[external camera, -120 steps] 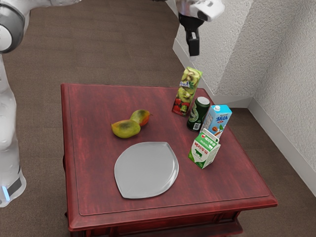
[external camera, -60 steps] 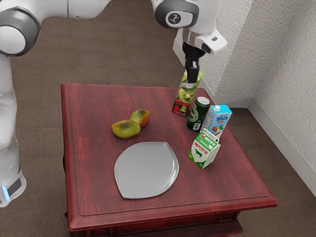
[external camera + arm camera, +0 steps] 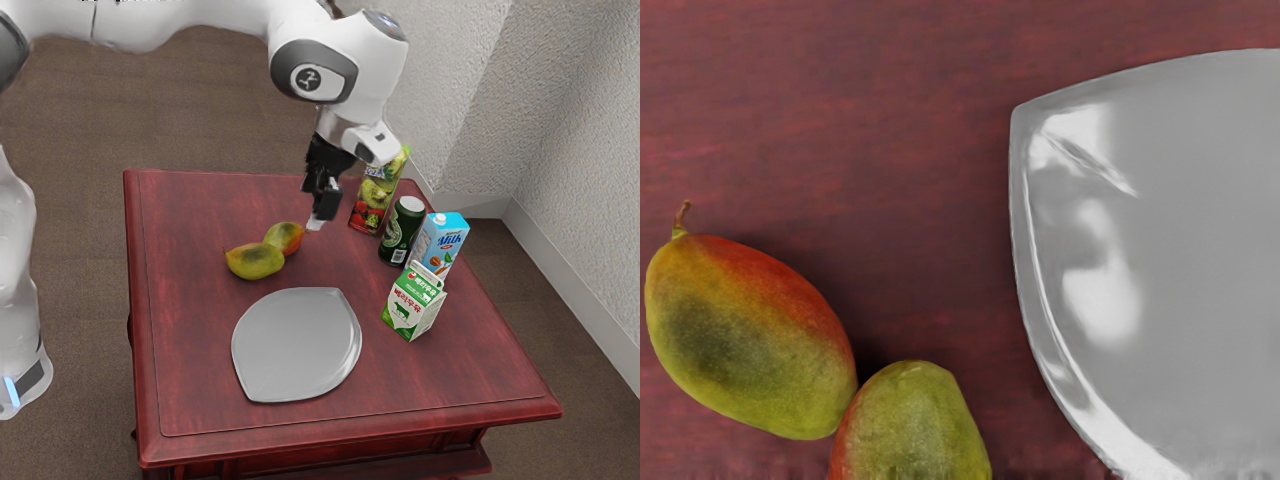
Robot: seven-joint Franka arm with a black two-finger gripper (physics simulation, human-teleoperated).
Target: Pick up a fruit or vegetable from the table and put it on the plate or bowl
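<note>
Two green-red mangoes lie touching each other on the dark red table: one (image 3: 255, 261) toward the exterior view's left, the other, redder one (image 3: 285, 237) just behind it. The wrist view looks down on both mangoes (image 3: 745, 335) (image 3: 910, 425) beside the plate's edge (image 3: 1160, 280). The grey plate (image 3: 297, 343) sits in front of the mangoes, bare. My gripper (image 3: 319, 222) hangs open just above the table, close to the redder mango on the exterior view's right, holding nothing.
A tall fruit juice carton (image 3: 377, 187), a green can (image 3: 401, 230), a blue milk carton (image 3: 439, 243) and a green-white carton (image 3: 413, 301) stand along the table's right side. White walls rise behind them. The table's left half (image 3: 175, 300) holds the mangoes and most of the plate.
My arm has swung down and toward the exterior view's left, from high above the juice carton to just beside the mangoes. The objects on the table have not moved.
</note>
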